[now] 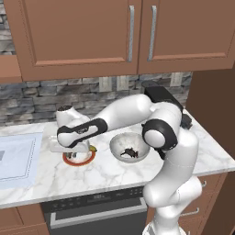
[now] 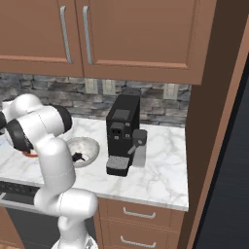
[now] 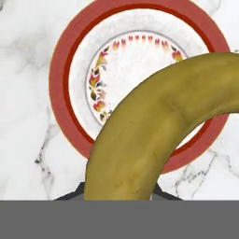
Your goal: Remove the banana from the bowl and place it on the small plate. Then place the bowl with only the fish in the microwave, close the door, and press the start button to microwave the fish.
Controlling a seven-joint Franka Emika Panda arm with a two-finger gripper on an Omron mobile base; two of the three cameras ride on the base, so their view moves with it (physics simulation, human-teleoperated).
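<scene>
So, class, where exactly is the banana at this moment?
The banana is held in the shut tool, right above the small plate in the hand view. In the left base view that plate sits on the marble counter, left of the bowl.

Bare small plate (image 3: 74,70) below; bowl (image 1: 130,148) just beside, coffee machine beyond it.

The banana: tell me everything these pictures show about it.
The curved, dull yellow banana has smooth skin with faint brownish speckles. In the hand view it arcs from the bottom centre up to the right edge, so neither end shows there. It hangs over the round red-rimmed plate with a floral ring on the marble counter; contact cannot be told. In the left base view one end pokes out beside the hand. The gripper looks shut on it.
</scene>
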